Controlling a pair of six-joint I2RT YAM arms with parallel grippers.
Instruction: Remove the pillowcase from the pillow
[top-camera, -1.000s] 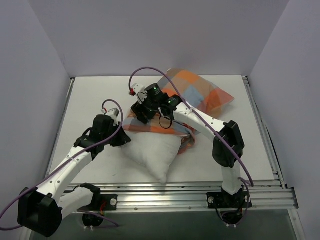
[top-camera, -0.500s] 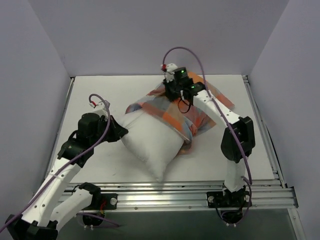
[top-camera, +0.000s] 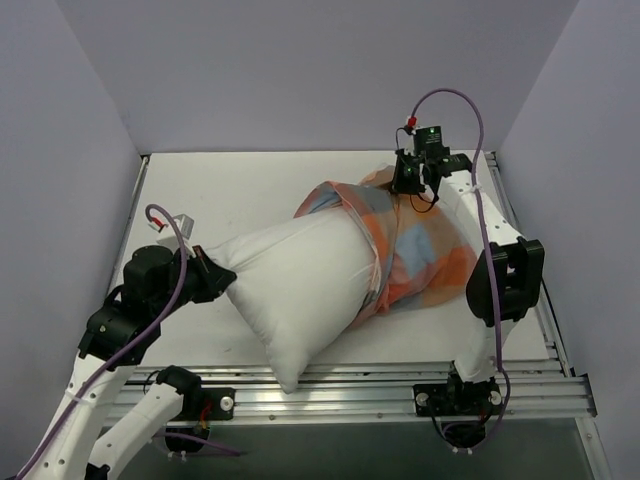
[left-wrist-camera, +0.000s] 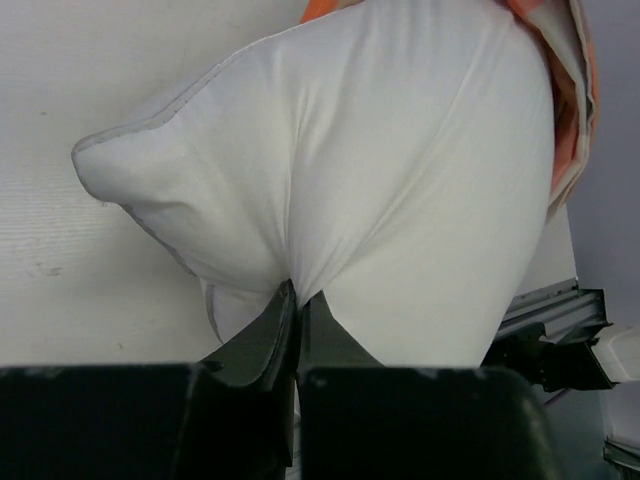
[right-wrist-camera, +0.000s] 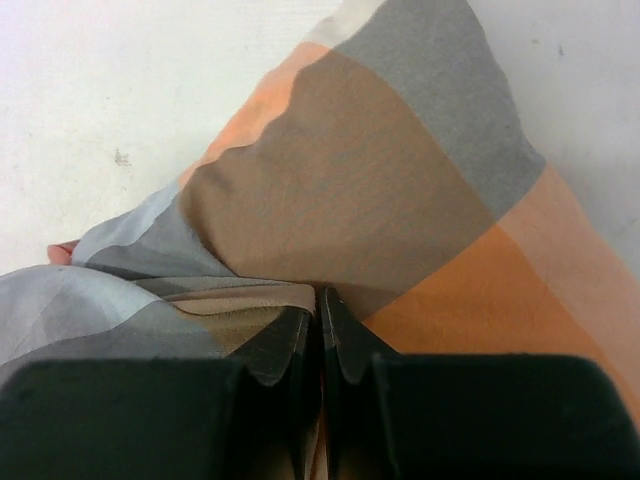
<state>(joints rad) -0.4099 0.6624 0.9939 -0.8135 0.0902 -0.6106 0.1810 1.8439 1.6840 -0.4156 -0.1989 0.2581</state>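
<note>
The white pillow (top-camera: 300, 290) lies stretched across the middle of the table, most of its length bare. Its right end sits inside the checked orange, blue and grey-brown pillowcase (top-camera: 425, 255). My left gripper (top-camera: 222, 277) is shut on a pinch of the pillow's left end; the left wrist view shows the white fabric (left-wrist-camera: 400, 180) drawn into the closed left gripper (left-wrist-camera: 296, 292). My right gripper (top-camera: 405, 188) is shut on the pillowcase at its far end. In the right wrist view the closed right gripper (right-wrist-camera: 318, 296) pinches the checked cloth (right-wrist-camera: 360, 170).
White table (top-camera: 230, 190) with grey walls on three sides. An aluminium rail (top-camera: 520, 260) runs along the right edge and another (top-camera: 350, 385) along the front edge. The pillow's lower corner reaches the front rail.
Both grippers have shut and pulled apart: the left one drew the pillow toward the left front, the right one carried the pillowcase to the right rear, baring much more white pillow.
</note>
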